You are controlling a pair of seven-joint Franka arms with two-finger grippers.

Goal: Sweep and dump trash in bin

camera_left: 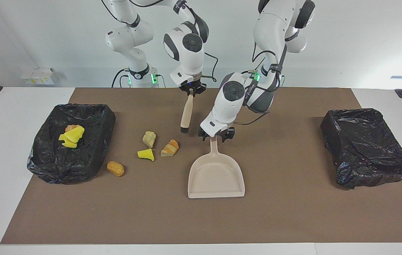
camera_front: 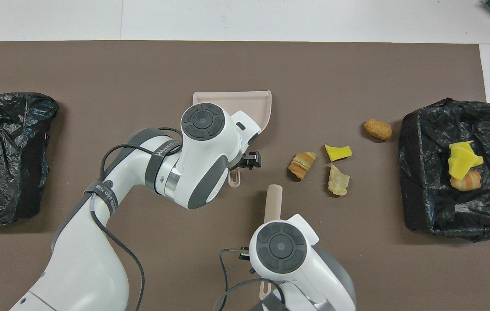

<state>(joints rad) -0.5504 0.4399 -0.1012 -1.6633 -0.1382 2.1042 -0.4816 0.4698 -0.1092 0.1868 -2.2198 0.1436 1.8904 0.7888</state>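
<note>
Right gripper (camera_left: pixel 190 91): clamped on brush (camera_left: pixel 186 112) (hanging, tilted).
Left gripper (camera_left: pixel 215 135): astride dustpan (camera_left: pixel 216 174) handle, grip unclear.
Trash (camera_left: pixel 146 154): four chunks on counter (camera_left: pixel 293 216).

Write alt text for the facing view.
The right gripper holds a tan plastic-handled brush upright above the brown mat, while the left gripper sits at the handle of a beige plastic dustpan. Four yellow and orange trash chunks lie between the dustpan and a black-lined bin holding more.

Trash (camera_left: pixel 158 146) between dustpan (camera_left: pixel 216 179) and bin (camera_left: pixel 71 141).
</note>
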